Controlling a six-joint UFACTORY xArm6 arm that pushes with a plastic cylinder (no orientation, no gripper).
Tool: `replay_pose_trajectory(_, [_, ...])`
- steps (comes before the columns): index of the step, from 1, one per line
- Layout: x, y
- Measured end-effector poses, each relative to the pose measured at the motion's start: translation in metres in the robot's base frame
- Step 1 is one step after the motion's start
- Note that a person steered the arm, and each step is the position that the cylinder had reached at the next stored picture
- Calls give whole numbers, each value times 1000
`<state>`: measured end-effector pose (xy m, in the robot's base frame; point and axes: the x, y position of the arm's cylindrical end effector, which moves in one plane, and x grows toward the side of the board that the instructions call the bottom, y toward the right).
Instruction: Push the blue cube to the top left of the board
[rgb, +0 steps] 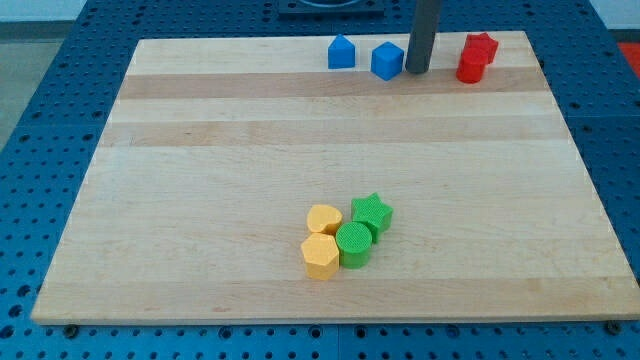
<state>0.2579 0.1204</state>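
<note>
The only part of the robot on show is a straight, dark grey cylindrical rod, plain and smooth, with a matte finish. It keeps an even thickness along its visible length and carries no markings, screws or cables that can be made out. Its upper part is cut off by the view's top edge. The rod ends below in a flat, blunt tip.

Bright, even light falls from overhead onto the board, with no glare on the wood. Shadows are short and soft: my tip throws only a faint dark patch at its foot, and the green star shades the wood just beside it. Focus is sharp from near edge to far, without blur or visible edge distortion.
</note>
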Motion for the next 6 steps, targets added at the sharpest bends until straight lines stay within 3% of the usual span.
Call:
replay_pose_trajectory(1, [-11,-11])
replay_pose_trajectory(4, [55,-117])
replay_pose_trajectory(6, [45,-158])
